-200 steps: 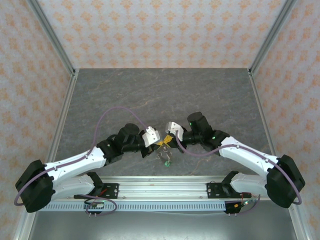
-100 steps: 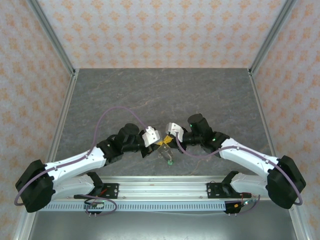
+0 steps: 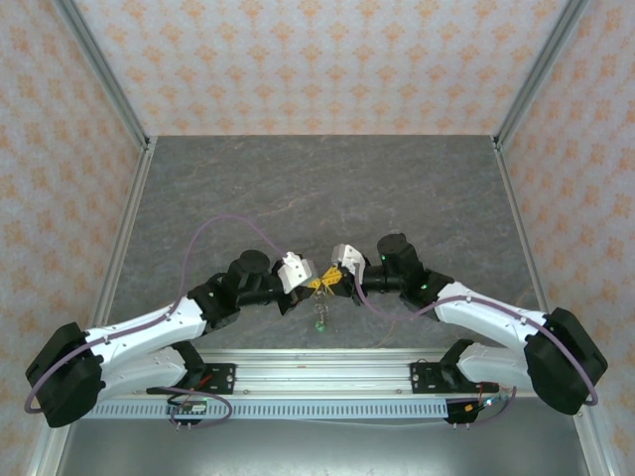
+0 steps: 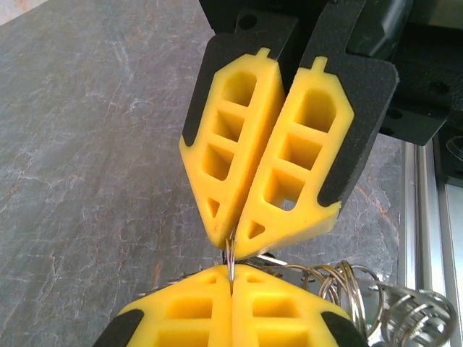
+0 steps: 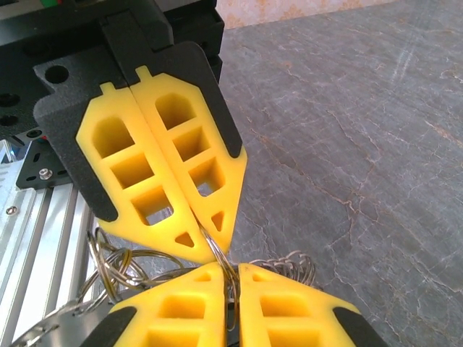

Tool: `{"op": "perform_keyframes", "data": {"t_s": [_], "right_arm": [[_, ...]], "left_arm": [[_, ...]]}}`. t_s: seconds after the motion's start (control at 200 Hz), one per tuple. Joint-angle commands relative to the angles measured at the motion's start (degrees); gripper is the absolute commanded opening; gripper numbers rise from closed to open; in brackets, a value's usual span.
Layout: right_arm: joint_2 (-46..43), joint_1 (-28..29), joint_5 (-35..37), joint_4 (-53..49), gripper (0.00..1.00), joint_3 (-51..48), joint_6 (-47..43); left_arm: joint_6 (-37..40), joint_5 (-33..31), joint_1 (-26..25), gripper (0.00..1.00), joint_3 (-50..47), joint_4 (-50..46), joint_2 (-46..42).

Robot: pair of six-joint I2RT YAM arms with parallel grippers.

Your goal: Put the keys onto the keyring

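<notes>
Tip to tip over the table: the left gripper (image 4: 231,278) is clamped tight on the thin wire of the keyring (image 4: 229,260). The wire stands upright between it and the right gripper (image 5: 231,278), whose fingers show a sliver of gap around it, so its grip is unclear. The keys (image 3: 320,319) dangle beneath, towards the near rail (image 3: 317,372). Grey stone-look table (image 3: 298,188), orange-patterned walls (image 3: 317,59).

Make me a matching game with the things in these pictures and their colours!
Things:
1. fingers
2. table
3. cable
4. keyring

Colours:
A. purple
B. yellow
C. grey stone pattern
D. shiny silver

Pairs: 1-B, 2-C, 3-A, 4-D
</notes>
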Motion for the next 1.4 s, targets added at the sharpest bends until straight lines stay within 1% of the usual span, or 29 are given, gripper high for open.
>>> {"op": "perform_keyframes", "data": {"t_s": [0.0,0.215,0.295,0.435,0.53,0.581,0.656,0.731,0.971,1.076,1.216,1.396], "right_arm": [[0.0,-0.9,-0.3,1.7,0.11,-1.4,1.0],[0.3,-1.5,-1.5,3.2,0.10,-1.8,2.0],[0.2,-1.5,-2.4,4.4,0.07,-1.7,2.8],[0.3,-1.5,-4.4,5.3,0.00,-0.3,4.0],[0.1,-1.5,-4.5,3.0,0.00,1.3,3.1],[-0.1,-1.4,-4.5,1.4,0.00,2.3,2.1],[-0.4,-1.4,-4.5,-0.5,0.00,3.5,1.1],[-0.5,-1.2,-4.6,-2.1,0.00,4.6,0.2],[-0.5,-0.3,-3.7,-7.1,0.00,7.3,-2.4],[-0.4,0.0,-3.4,-8.9,0.00,8.1,-3.6],[-0.4,0.1,-3.2,-9.5,0.00,8.5,-3.9],[-0.9,0.1,-2.0,-10.3,0.00,8.4,-4.4]], "left_arm": [[-0.9,0.2,0.3,0.00,-0.2,6.0,-2.3],[-1.2,0.4,0.3,0.00,-0.3,6.3,-2.4],[-1.0,0.5,0.4,0.00,-0.1,5.9,-2.0],[-0.7,0.6,0.4,0.00,0.5,4.4,-0.9],[-0.3,0.6,0.4,0.00,1.2,3.1,-0.1],[-0.1,0.4,0.3,0.04,1.6,2.6,0.2],[0.5,0.3,0.3,0.05,2.0,1.8,0.6],[1.2,0.2,0.3,0.10,2.8,0.4,1.1],[2.9,0.4,0.3,0.14,4.4,-2.5,2.9],[3.3,0.3,0.3,0.13,4.6,-3.0,3.6],[3.9,0.2,0.3,0.00,5.0,-4.1,4.2],[4.3,-1.5,0.3,0.00,4.7,-4.6,3.9]]}}
